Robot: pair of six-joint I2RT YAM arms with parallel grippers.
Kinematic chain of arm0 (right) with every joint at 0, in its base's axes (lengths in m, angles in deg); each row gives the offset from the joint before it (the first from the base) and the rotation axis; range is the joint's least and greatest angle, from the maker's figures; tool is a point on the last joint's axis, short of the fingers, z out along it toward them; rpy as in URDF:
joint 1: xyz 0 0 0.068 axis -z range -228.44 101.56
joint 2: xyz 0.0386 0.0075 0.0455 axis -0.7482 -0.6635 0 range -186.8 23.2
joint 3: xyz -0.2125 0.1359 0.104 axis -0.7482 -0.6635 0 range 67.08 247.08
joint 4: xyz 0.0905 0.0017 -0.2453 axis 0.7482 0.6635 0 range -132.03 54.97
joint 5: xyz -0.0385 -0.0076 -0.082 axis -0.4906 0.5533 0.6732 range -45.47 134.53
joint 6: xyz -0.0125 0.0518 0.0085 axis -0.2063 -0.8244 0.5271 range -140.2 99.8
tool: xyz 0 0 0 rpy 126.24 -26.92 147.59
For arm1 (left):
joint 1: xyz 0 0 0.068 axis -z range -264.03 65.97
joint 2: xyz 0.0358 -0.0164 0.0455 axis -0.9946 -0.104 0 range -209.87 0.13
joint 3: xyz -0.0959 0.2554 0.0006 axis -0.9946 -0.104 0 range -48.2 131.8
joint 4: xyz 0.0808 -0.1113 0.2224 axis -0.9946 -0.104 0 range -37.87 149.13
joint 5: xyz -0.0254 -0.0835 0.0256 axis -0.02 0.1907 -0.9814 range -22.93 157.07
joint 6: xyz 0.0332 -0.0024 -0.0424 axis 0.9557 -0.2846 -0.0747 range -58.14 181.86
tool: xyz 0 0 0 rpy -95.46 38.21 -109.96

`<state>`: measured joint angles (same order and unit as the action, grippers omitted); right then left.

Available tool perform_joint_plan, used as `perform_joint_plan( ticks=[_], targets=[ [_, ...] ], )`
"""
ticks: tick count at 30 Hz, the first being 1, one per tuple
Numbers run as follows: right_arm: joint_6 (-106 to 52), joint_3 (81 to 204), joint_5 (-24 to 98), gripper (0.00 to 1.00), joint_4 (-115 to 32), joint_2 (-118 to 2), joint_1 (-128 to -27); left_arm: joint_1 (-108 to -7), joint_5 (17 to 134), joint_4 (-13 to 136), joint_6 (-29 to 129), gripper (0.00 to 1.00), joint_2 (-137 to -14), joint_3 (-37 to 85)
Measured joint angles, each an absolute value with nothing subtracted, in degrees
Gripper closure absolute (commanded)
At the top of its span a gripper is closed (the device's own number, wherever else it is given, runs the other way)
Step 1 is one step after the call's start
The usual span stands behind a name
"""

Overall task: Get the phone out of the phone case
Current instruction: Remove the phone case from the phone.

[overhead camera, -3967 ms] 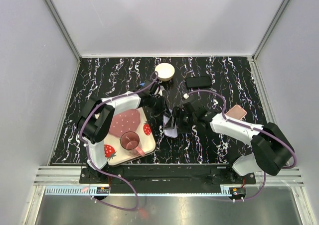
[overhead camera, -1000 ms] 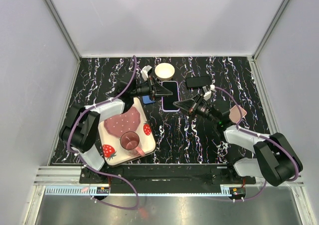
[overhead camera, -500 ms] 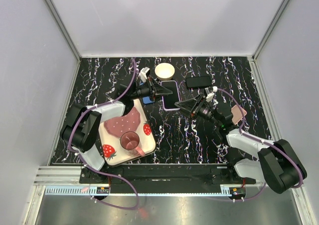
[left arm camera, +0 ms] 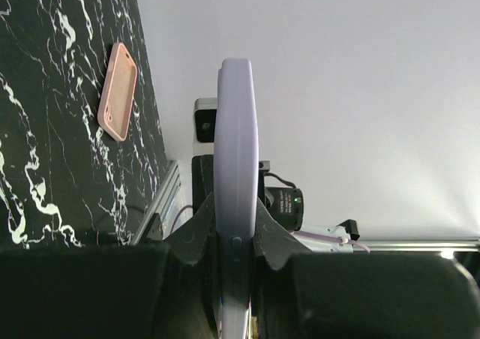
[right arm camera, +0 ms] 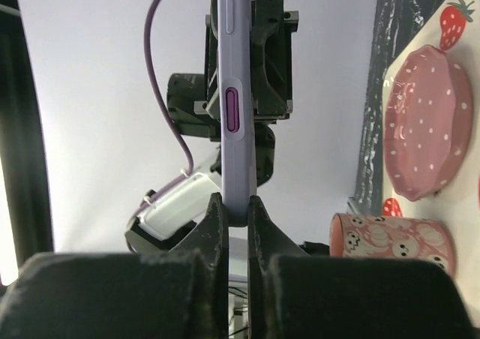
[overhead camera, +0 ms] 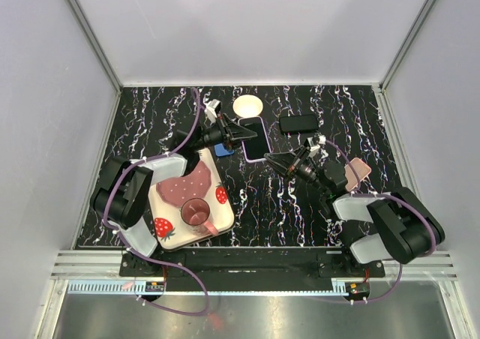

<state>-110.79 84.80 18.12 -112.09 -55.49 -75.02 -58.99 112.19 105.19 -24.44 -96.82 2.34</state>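
Observation:
The phone sits in its lilac phone case (overhead camera: pixel 255 139), screen up, held in the air over the far middle of the table. My left gripper (overhead camera: pixel 241 133) is shut on the case's left long edge. In the left wrist view the case (left arm camera: pixel 236 151) stands edge-on, pinched between the jaws of that gripper (left arm camera: pixel 235 230). My right gripper (overhead camera: pixel 268 157) is shut on the case's near right corner. In the right wrist view the tip of the case (right arm camera: pixel 232 91) is clamped by the right gripper (right arm camera: pixel 231 204).
A strawberry tray (overhead camera: pixel 169 230) at the near left holds a pink plate (overhead camera: pixel 187 183) and a mug (overhead camera: pixel 196 213). A cream bowl (overhead camera: pixel 247 106) and a black phone (overhead camera: pixel 298 123) lie at the back. A pink case (overhead camera: pixel 358 170) lies to the right.
Both grippers have carried the cased phone up off the table and slightly farther back. My right gripper opened briefly and is shut again on the case's corner.

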Motion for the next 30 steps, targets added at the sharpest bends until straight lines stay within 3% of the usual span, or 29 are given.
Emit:
perform_joint_plan(
  ticks=[17, 30],
  targets=[
    [-123.71, 95.73, 20.96, 1.0, -118.06, -58.82, -75.72, -61.09, 107.1, 119.31, -34.14, 1.0, -93.63, 4.2],
    [-127.07, 100.21, 23.65, 1.0, -121.53, -58.75, -76.51, -61.15, 105.19, 118.46, -33.95, 1.0, -88.67, 7.52]
  ],
)
